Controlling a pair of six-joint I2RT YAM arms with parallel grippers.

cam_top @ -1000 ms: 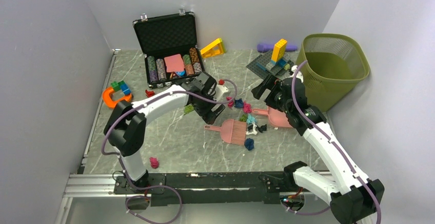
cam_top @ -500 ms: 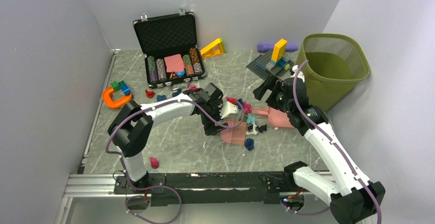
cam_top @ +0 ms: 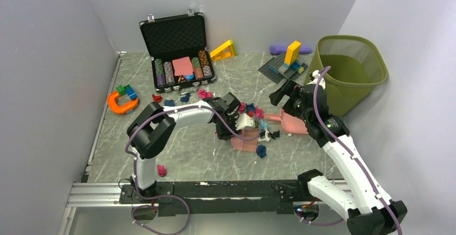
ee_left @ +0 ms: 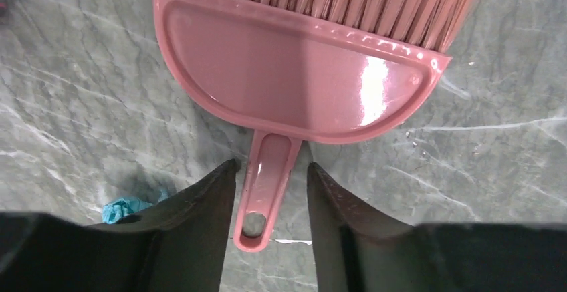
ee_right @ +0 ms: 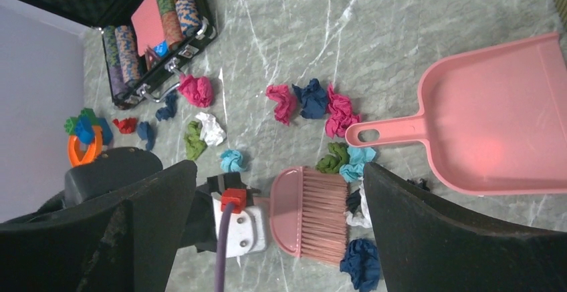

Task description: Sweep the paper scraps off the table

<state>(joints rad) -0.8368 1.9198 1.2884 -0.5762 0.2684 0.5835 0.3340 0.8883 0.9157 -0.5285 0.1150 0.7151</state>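
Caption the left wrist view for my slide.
Open left fingers straddle the pink brush handle on the grey table.

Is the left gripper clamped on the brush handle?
No, the left gripper has its fingers either side of the brush handle, gaps showing.

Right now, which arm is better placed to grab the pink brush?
Left. The left gripper is open and straddles the handle of the brush, with a finger on either side. The right gripper, also open, hovers near the dustpan instead.
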